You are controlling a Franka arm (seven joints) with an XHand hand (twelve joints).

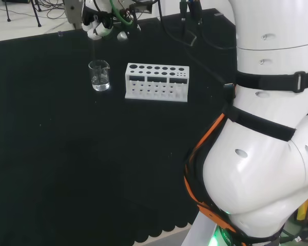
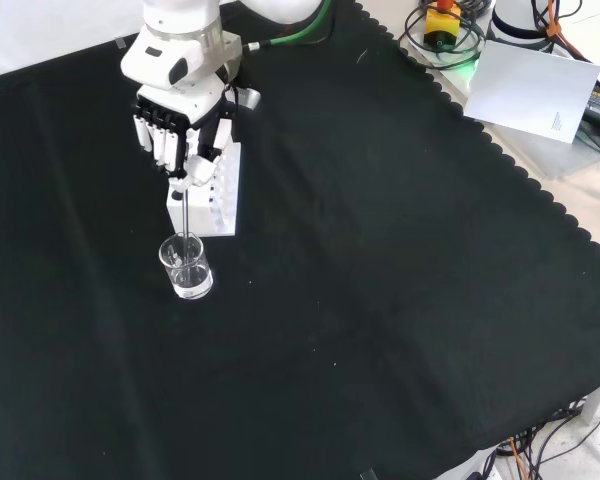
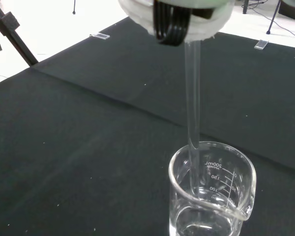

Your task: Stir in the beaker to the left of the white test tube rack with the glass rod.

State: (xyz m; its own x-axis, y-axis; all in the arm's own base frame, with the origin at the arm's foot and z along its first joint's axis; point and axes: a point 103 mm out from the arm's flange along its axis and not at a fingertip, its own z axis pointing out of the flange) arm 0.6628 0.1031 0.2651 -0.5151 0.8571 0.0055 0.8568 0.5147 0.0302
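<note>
In the front view the hand (image 2: 185, 135) hangs above the near end of the white test tube rack (image 2: 217, 200), its fingers curled round the top of the glass rod (image 2: 187, 215). The rod drops straight down into the clear beaker (image 2: 186, 268), which stands on the black-clothed counter (image 2: 380, 300) just beside the rack. In the head view the beaker (image 1: 99, 76) sits just left of the rack (image 1: 156, 82). The wrist view shows the rod (image 3: 192, 98) entering the beaker (image 3: 212, 191), with clear liquid at the bottom.

Hand (image 2: 180, 135) pointing down, fingers (image 2: 167, 148) curled, pinching
</note>
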